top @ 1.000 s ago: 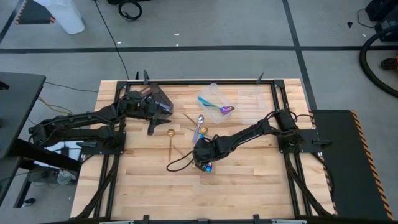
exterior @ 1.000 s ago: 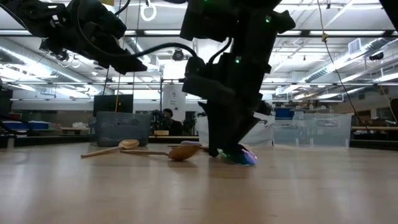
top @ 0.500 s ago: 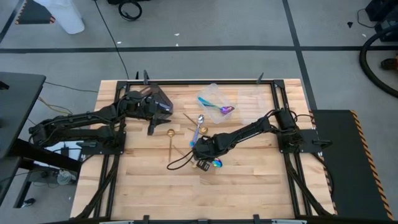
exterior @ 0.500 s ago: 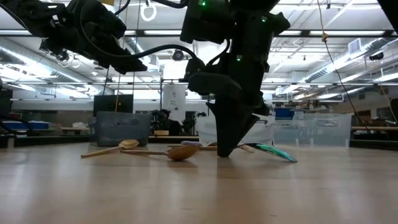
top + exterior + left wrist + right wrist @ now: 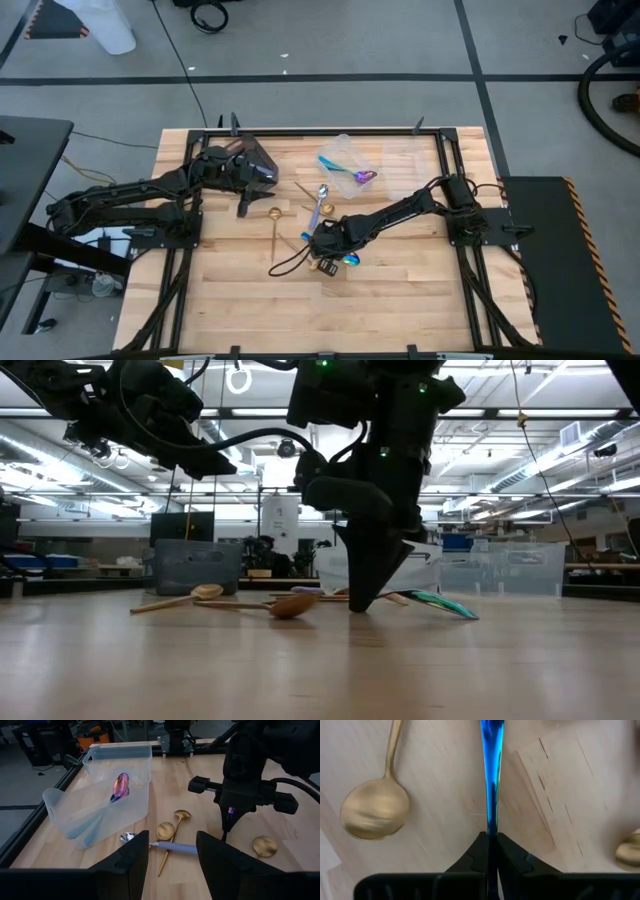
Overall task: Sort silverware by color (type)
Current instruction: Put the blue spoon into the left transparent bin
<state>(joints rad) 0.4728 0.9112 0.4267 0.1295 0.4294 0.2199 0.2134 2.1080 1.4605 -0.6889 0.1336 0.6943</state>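
Right wrist view: the teal-handled iridescent spoon (image 5: 491, 785) runs straight out from the right hand (image 5: 490, 851), whose fingers are now clamped together on its handle. A second ago they stood apart over the spoon's purple bowl; since then the hand has shifted onto the handle and closed. The spoon's bowl (image 5: 348, 262) rests on the tabletop (image 5: 400, 300) mid-table, beside gold spoons (image 5: 375, 810). The grasp looks made, so lifting toward the clear tub (image 5: 345, 165), which already holds a matching spoon, seems next. The left hand (image 5: 244, 208) waits open at the left.
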